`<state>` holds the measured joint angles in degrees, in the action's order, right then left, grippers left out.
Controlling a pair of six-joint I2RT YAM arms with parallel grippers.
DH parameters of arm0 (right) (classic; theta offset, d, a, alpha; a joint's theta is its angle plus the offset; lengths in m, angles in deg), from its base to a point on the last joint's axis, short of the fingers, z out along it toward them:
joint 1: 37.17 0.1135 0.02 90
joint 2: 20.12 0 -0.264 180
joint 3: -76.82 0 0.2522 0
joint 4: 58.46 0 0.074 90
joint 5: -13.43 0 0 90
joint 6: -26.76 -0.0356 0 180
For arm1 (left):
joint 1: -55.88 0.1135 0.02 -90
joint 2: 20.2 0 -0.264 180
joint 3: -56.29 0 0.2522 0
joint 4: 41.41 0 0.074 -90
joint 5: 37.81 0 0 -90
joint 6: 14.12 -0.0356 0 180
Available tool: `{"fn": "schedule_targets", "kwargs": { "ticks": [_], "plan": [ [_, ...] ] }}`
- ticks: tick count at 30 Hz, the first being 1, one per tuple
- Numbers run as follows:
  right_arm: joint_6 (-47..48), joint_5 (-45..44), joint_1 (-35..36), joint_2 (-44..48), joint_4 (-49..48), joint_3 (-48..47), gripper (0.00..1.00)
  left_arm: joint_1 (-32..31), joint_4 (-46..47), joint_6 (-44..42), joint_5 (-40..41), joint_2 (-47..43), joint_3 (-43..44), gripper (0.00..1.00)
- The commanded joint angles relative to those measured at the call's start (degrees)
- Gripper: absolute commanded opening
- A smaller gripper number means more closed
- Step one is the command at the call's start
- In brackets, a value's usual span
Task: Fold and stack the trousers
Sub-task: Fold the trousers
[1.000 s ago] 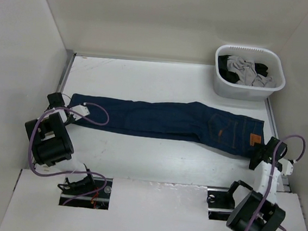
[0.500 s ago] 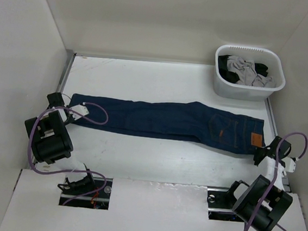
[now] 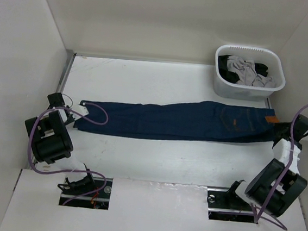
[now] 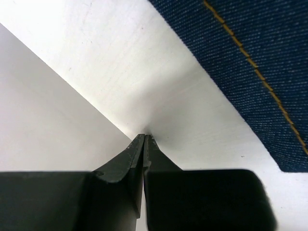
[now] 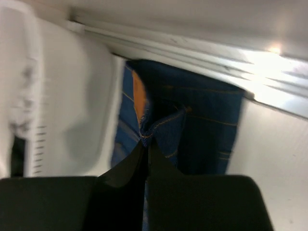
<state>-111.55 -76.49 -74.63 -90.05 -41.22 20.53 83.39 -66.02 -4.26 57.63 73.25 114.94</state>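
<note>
The trousers (image 3: 170, 120), dark navy jeans, lie stretched in a long strip across the table, with the tan patch (image 3: 257, 118) at the right end. My right gripper (image 3: 279, 139) is at that end, and in the right wrist view it (image 5: 147, 139) is shut on a fold of the trousers' waistband (image 5: 163, 127) beside the orange patch (image 5: 138, 98). My left gripper (image 3: 70, 119) sits at the leg ends on the left. In the left wrist view it (image 4: 144, 136) is shut on nothing over bare table, with the denim leg (image 4: 255, 57) apart to its upper right.
A white laundry basket (image 3: 222, 89) with grey and dark clothes stands at the back right, close to the waistband, and shows blurred in the right wrist view (image 5: 72, 106). White walls enclose the table on the left, back and right.
My right gripper has shut on the waistband and pulled it right and toward the back, straightening the trousers. The left gripper has stayed in place, shut.
</note>
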Motion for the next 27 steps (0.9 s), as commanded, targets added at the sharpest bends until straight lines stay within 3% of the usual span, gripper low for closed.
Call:
{"fn": "schedule_targets", "kwargs": {
  "ticks": [1, 3, 4, 7, 8, 11, 13, 15, 22, 27],
  "plan": [
    [-1.25, 1.94, -0.04, -4.85, -1.55, 4.19, 0.05, -0.22, 0.31, 0.25, 0.45, -2.04, -2.16, 0.00],
    [-2.39, 1.60, -0.47, -5.74, -3.30, 7.18, 0.25, 0.05, 0.13, 0.25, 0.63, -2.39, -2.96, 0.00],
    [-3.36, 1.51, -0.82, -5.83, -4.35, 8.67, 0.41, 0.05, 0.04, 0.25, 0.72, -2.66, -3.13, 0.00],
    [-5.12, 2.73, -1.88, -6.00, -8.22, 11.49, 0.73, 0.22, 0.22, 0.95, 0.20, -3.71, -2.61, 0.08],
    [-5.30, 3.69, -1.88, -6.35, -9.45, 11.76, 0.88, 0.22, -0.22, 1.73, -0.33, -3.97, -1.65, 0.10],
    [-5.39, 6.07, -1.36, -8.46, -13.15, 10.89, 1.00, 0.75, -0.40, 3.84, -2.17, -4.59, 2.39, 0.21],
    [-4.86, 6.78, -0.83, -10.83, -13.33, 8.61, 1.00, 0.67, 0.30, 5.60, -3.49, -4.68, 5.29, 0.25],
    [-4.25, 6.17, -0.04, -12.76, -11.49, 6.41, 0.91, -0.12, -0.39, 8.67, -4.90, -5.20, 8.45, 0.28],
    [-6.18, 1.60, 0.58, -17.51, -1.91, -0.62, 0.73, -16.90, -7.61, 13.60, -6.05, -7.06, 8.65, 0.39],
    [-5.47, -0.08, 1.81, -19.98, 0.21, -3.18, 0.44, -23.59, -4.71, 13.69, -1.84, -1.09, 3.38, 0.43]
  ]
}}
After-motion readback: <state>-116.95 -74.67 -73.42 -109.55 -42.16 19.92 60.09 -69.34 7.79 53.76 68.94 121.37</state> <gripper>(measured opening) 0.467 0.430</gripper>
